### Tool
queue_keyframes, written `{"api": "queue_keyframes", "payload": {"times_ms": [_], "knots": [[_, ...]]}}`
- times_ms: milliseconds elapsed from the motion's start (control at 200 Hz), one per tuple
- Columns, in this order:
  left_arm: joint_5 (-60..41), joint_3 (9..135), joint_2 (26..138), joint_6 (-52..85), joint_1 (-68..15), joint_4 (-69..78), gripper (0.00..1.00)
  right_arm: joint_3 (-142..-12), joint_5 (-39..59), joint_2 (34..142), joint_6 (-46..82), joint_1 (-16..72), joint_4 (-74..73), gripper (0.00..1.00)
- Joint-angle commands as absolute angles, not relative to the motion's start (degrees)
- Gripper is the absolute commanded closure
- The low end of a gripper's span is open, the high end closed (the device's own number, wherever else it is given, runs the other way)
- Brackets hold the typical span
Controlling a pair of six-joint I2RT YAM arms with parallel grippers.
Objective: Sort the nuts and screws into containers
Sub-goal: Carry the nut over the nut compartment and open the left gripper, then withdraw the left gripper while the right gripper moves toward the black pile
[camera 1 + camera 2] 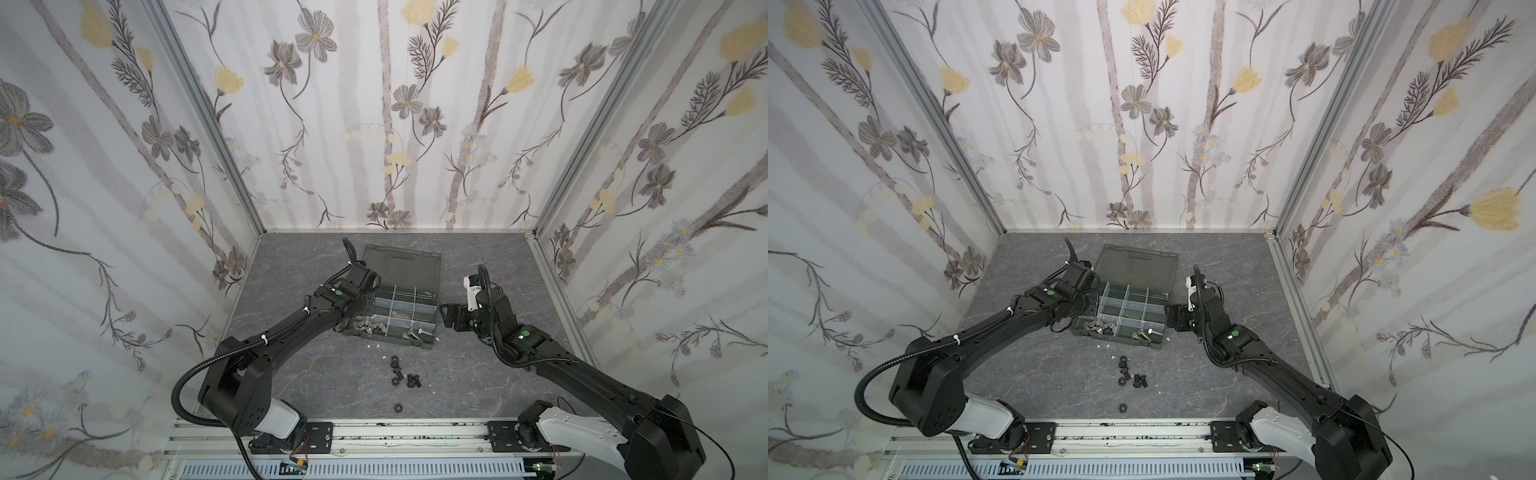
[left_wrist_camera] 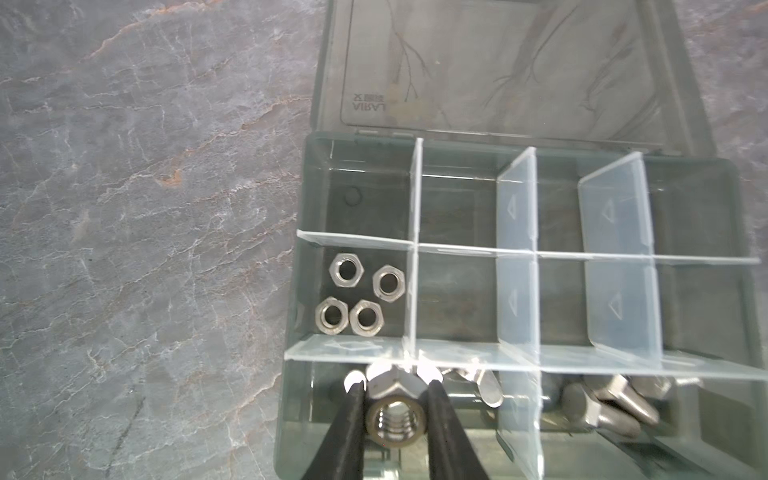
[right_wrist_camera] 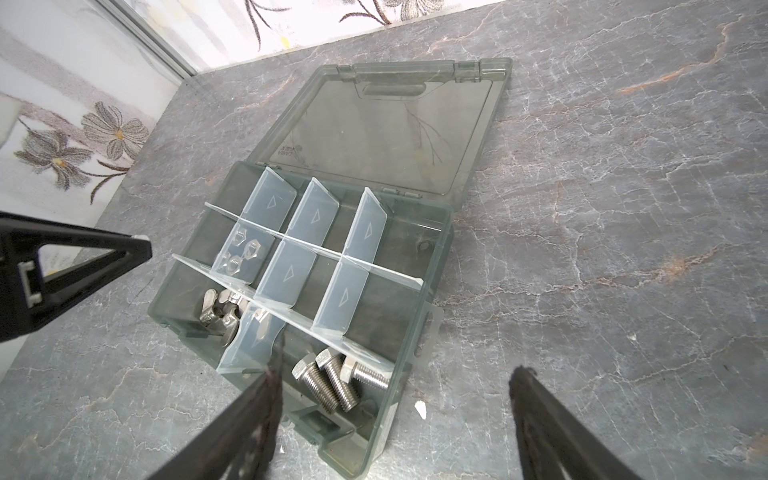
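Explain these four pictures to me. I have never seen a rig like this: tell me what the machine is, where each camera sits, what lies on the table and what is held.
This is a robot with two black arms, each ending in a two-fingered pincer. The two wide pictures come from one camera pair overhead; the two close ones from cameras on the wrists. On the grey table stands an open organiser box: four hex nuts in one cell, silver bolts in another. Loose black screws and nuts lie nearer the arms' bases. The left pincer is shut on a silver nut over the box; the right pincer is open and empty, beside the box.
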State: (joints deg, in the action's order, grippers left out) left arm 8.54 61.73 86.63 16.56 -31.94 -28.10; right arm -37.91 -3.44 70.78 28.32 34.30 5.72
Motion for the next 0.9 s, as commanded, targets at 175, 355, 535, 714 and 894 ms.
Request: {"api": "queue_keyframes", "payload": {"times_ms": [175, 355, 535, 714, 894], "knots": [[6.34, 63.17, 91.44, 13.45, -28.64, -24.54, 0.75, -36.56, -5.6, 68.65, 29.5, 34.26, 5.8, 0.15], [5.93, 63.55, 92.12, 13.62, -27.95, -23.99, 0.55, -36.48, -5.71, 68.64, 29.64, 34.26, 5.98, 0.15], [6.93, 63.46, 91.11, 14.4, -27.86, -23.82, 0.0, -36.35, -5.55, 68.64, 29.68, 34.25, 5.98, 0.14], [7.91, 63.18, 88.25, 15.8, -27.64, -23.48, 0.0, -36.31, -5.27, 68.55, 29.63, 34.22, 5.98, 0.14], [8.0, 62.17, 83.92, 16.91, -27.34, -23.14, 0.0, -36.22, -5.27, 68.4, 29.62, 34.27, 5.98, 0.14]]}}
